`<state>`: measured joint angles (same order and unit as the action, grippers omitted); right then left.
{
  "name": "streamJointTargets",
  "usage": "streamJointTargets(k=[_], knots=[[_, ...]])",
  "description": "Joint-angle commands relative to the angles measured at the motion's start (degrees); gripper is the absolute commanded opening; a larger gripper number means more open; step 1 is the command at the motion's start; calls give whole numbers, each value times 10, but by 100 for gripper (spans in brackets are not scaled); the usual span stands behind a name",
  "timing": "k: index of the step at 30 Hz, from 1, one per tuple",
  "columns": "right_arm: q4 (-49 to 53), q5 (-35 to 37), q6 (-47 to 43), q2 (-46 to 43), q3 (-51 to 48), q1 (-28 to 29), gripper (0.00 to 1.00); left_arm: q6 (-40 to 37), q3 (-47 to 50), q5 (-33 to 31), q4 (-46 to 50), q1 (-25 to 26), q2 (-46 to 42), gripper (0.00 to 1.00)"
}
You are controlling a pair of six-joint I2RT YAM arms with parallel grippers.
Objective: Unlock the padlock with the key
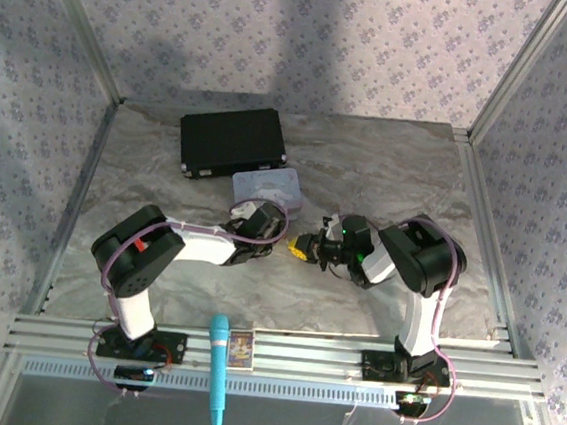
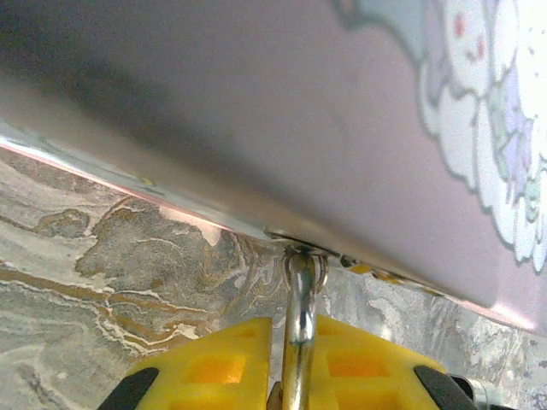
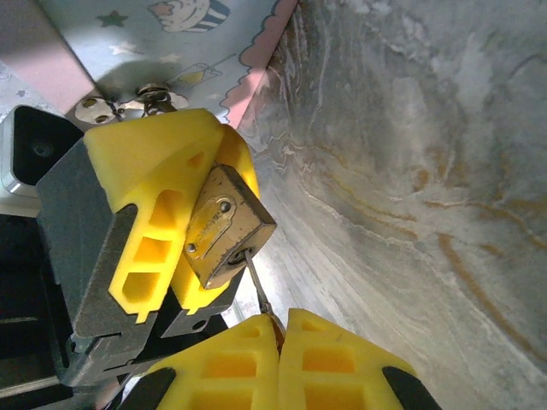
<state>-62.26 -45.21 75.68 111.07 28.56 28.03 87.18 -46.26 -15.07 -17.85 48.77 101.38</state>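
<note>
**A:** While the right gripper has its pads pinched tight together, what is it holding?

**B:** The key. Only the thin silvery blade sticks out from between the pads. It slants up to the bottom face of the padlock, where its tip meets the keyhole. How deep it sits I cannot tell.

**A:** And the lock itself?

**B:** It is clamped in the left gripper. In the right wrist view the brass body is squeezed between that gripper's yellow fingers. In the left wrist view the shackle rises out of the gap between them, and its top reaches the lower edge of the pastel tin. Whether it touches the tin or stops just short, I cannot say.

**A:** So which step is this?

**B:** Insertion, I'd judge. Both things are grasped and lined up, and I see no sign that the shackle has sprung.

**A:** What does the next move need?

**B:** A short push along the blade's own line until it seats, then a twist of the right wrist about that line. The left gripper must grip hard against the turn, or the body will rotate with the key. The blade is slender, so a sideways load could bend it or lever it out.

**A:** Anything around them?

**B:** From above, the two grippers meet nose to nose over the marbled table, just in front of the tin, with a black case behind it. The shackle may want more room from the tin to spring.
</note>
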Motion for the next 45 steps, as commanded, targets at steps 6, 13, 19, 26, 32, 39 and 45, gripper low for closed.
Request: streamJointTargets(k=[6, 13, 19, 26, 32, 39, 45], knots=[[-41, -6, 15, 11, 18, -25, 0, 11, 12, 42, -14, 11, -27, 0], [-66, -12, 44, 15, 29, -12, 0, 16, 18, 45, -39, 13, -20, 0], [-88, -19, 69, 20, 35, -12, 0, 10, 16, 52, -64, 13, -28, 0], [-95, -48, 84, 46, 55, -35, 0, 14, 37, 71, -133, 14, -31, 0], [-102, -56, 92, 60, 72, -39, 0, 16, 35, 82, -125, 15, -39, 0], [-118, -73, 106, 71, 87, -42, 0, 18, 36, 96, -134, 15, -33, 0], [-119, -91, 106, 82, 93, -54, 0, 14, 32, 102, -118, 16, -36, 0]])
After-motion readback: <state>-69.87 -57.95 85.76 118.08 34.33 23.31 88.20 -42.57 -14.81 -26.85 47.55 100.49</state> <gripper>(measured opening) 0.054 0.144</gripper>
